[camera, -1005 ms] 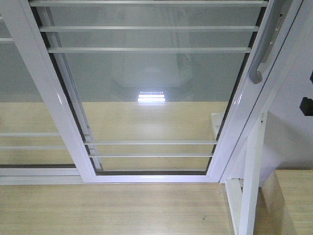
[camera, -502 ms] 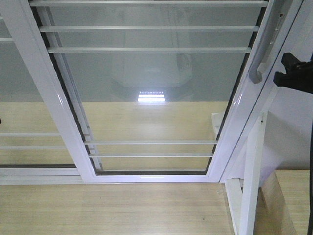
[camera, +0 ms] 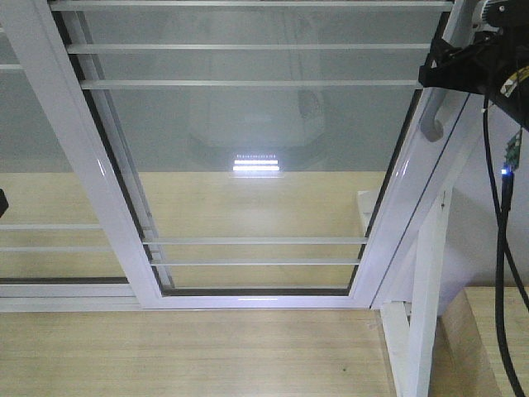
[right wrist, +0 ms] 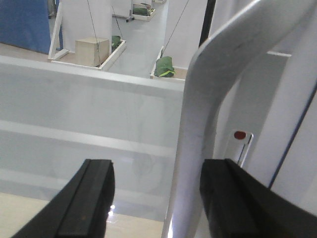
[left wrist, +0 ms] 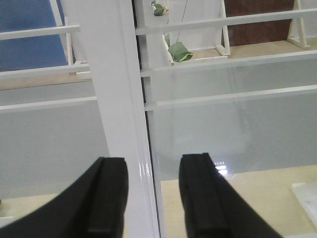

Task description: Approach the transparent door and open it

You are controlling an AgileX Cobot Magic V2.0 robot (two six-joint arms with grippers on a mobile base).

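Right tool [right wrist: 156, 196] moved to pull handle [camera: 433, 112] of transparent door [camera: 256, 149] — door straight ahead, filling front view. Jaws spread, straddling handle, ungripped. Left tool [left wrist: 151, 196] spread, facing white stile [left wrist: 114, 89]. Risk: off-centre closing — pads slide off curved handle.

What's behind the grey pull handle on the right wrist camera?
The white door stile, bearing a small red-marked slot. The handle hides the strip directly behind it.
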